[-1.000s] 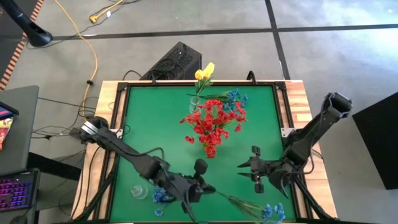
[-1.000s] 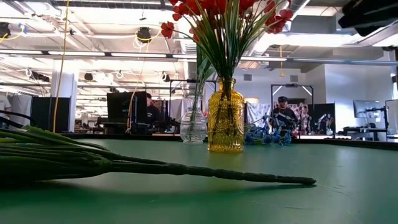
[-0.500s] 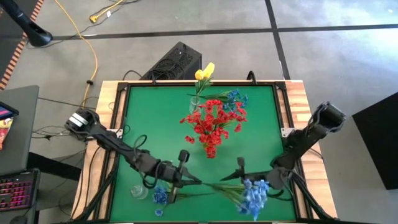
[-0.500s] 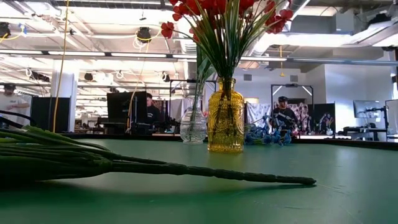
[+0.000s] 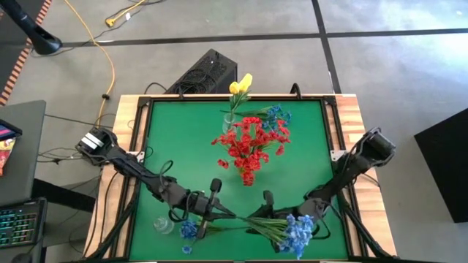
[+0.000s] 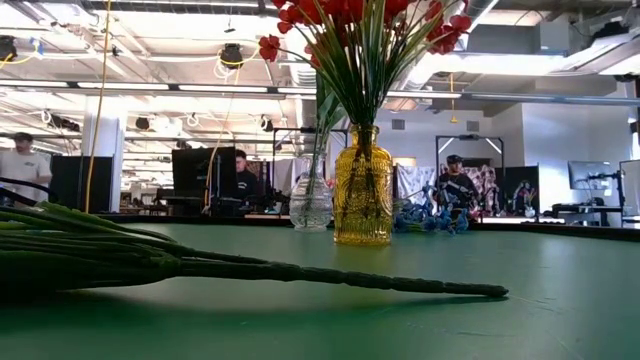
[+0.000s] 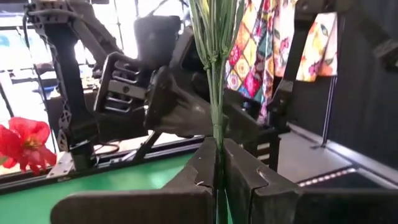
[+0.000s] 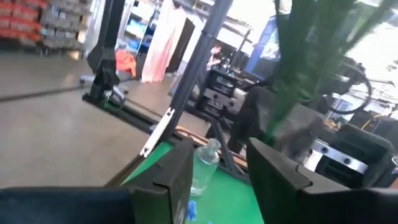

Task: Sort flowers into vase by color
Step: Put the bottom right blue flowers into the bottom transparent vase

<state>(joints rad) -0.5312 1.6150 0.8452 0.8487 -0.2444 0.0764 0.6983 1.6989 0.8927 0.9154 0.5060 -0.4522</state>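
Note:
My left gripper (image 5: 221, 212) (image 7: 217, 168), near the table's front, is shut on the stem of a blue flower spray (image 5: 296, 230) that reaches toward the table's right. My right gripper (image 5: 265, 204) (image 8: 217, 168) stands open beside the spray's green leaves (image 8: 298, 74); whether it touches them I cannot tell. A yellow vase (image 6: 362, 185) at mid-table holds red flowers (image 5: 250, 142). A clear vase (image 6: 311, 200) behind it holds yellow flowers (image 5: 240, 84). More blue flowers (image 5: 274, 117) lie at the far side. My left gripper pinches the thin green stem (image 7: 216, 134) between its two fingers, near the stem's bare end. The fingers come level from the table's left. The spray runs on from the fingertips toward the right, lifted clear of the table, with its blue blooms at the free end.
A small clear glass (image 5: 162, 225) and loose blue blooms (image 5: 189, 230) sit at the near left. A green spray (image 6: 300, 272) lies flat on the table close to the low camera, its blooms out of frame. People stand in the room beyond.
My left gripper has moved toward the table's left and tipped to level, drawing the blue spray with it; the blooms have come from the near right corner toward the middle. My right gripper has swung toward the table's left, rolling, and now stands by the spray's leaves.

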